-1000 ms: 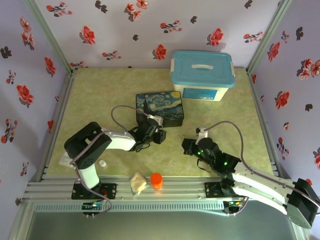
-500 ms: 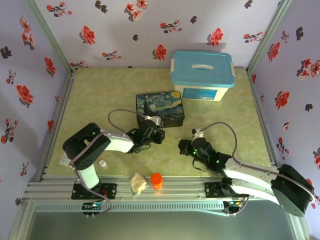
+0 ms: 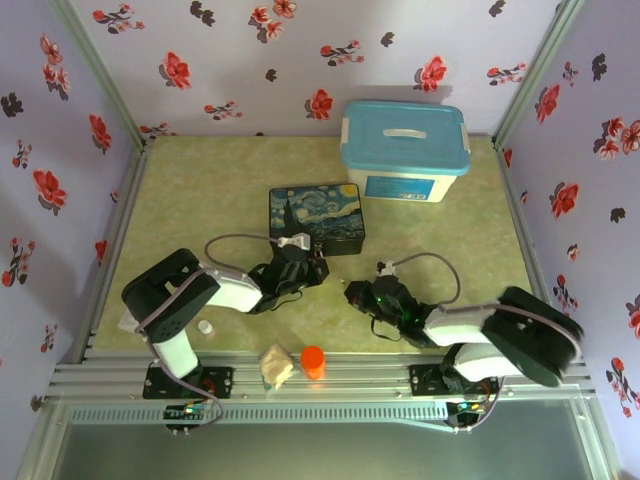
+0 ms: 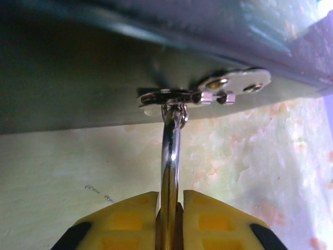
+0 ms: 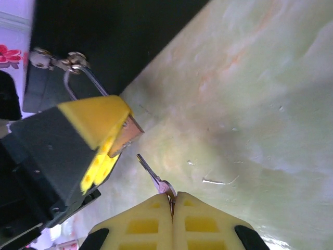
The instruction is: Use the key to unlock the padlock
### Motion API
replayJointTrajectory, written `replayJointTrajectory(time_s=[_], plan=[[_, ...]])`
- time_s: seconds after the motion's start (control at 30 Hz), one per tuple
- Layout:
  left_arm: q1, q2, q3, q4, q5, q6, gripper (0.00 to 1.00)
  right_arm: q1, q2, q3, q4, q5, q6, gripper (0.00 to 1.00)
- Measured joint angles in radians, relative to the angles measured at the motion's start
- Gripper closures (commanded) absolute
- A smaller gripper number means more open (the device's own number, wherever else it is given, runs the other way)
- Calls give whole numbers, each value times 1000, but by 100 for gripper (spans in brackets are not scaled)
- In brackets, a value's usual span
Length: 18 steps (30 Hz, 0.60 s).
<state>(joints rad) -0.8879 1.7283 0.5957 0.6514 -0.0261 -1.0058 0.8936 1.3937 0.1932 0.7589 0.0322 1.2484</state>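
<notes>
Padlock (image 5: 128, 136): pinched between the pads of the left tool (image 4: 169, 202). The brass body is mostly covered by the pads, with one corner seen just past them. The shackle (image 4: 170, 151) runs straight ahead of the left tool and is hooked through the clasp (image 4: 208, 97) of the tin (image 3: 318, 215). No release of the shackle is seen, so the lock is judged unopened as yet.

Key (image 5: 151, 173): gripped by its head in the right tool (image 5: 171, 200), whose fingers are pressed together on it. The blade projects ahead of this tool and to its left, toward the padlock. The tip is noted near the brass corner but apart from it, above the worktop (image 5: 250, 104).

Step in hand: judged to be alignment of key to keyway, with insertion not yet made. The keyway is not visible, so its facing cannot be told.

Next move: the blade must be brought in line with the keyway and advanced straight, with the padlock steadied by the left tool. A small angular error is expected to let the tip skid off the brass. Turning is to be attempted only after full seating.
</notes>
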Motion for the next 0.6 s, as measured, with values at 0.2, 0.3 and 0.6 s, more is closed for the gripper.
replayJointTrajectory(time_s=[0.2, 0.3, 0.6], plan=[[0, -53, -28, -3, -52, -69, 100, -43, 338, -8, 428, -122, 100, 100], [0, -75, -29, -9, -72, -93, 100, -45, 377, -5, 502, -148, 110, 100], [0, -89, -37, -6, -95, -142, 100, -50, 379, 3, 582, -194, 125, 100]])
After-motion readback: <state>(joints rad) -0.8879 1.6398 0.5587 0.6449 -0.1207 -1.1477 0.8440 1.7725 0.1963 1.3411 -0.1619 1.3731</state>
